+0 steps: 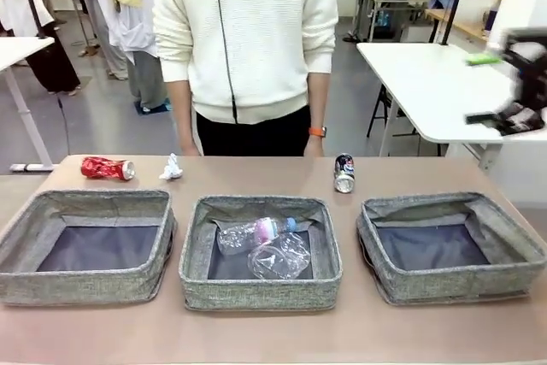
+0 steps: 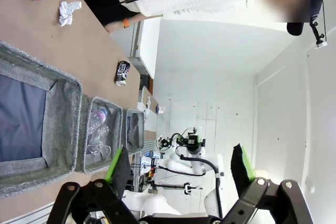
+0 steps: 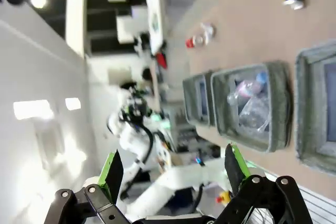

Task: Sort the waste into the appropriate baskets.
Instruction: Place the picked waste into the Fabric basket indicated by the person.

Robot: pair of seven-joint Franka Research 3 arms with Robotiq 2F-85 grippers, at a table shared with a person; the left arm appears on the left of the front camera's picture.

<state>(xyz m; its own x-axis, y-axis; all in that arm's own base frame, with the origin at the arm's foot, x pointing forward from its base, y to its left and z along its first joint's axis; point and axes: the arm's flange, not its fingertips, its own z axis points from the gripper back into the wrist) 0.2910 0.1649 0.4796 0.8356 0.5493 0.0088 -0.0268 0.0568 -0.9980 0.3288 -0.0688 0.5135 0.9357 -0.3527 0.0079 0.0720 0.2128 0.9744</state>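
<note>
Left jaws: my left gripper [image 2: 178, 163] has its green-padded fingers spread wide, with nothing between them; it hangs in the air above the left end of the table [image 1: 256, 331].
Right jaws: my right gripper [image 3: 172, 166] is likewise spread wide and pinches nothing; it is raised off the table, with the row of baskets in its view.
Left basket: the left basket [image 1: 85, 284] is grey woven fabric, and its dark flat bottom shows in full.
Middle basket: the middle basket [image 1: 256, 292] holds two pieces of waste.
Bottle: the clear plastic bottle [image 1: 255, 232], with a pink label and blue cap, lies on its side in the middle basket.
Cup: the clear plastic cup [image 1: 280, 256] lies in the same basket, touching the bottle on its near side.
Right basket: the right basket [image 1: 453, 284] stands apart from the middle one, and its dark bottom shows in full.
Red can: the crushed red can [image 1: 108, 168] lies on the table beyond the left basket.
Paper: the crumpled white paper [image 1: 171, 167] sits near the red can, on its right and apart from it.
Dark can: the dark blue-black can [image 1: 344, 173] rests on the table beyond the gap between the middle and right baskets.
Person: a person [image 1: 248, 40] in a white sweater stands at the far edge, with an orange wristband [image 1: 318, 132] on one wrist.
</note>
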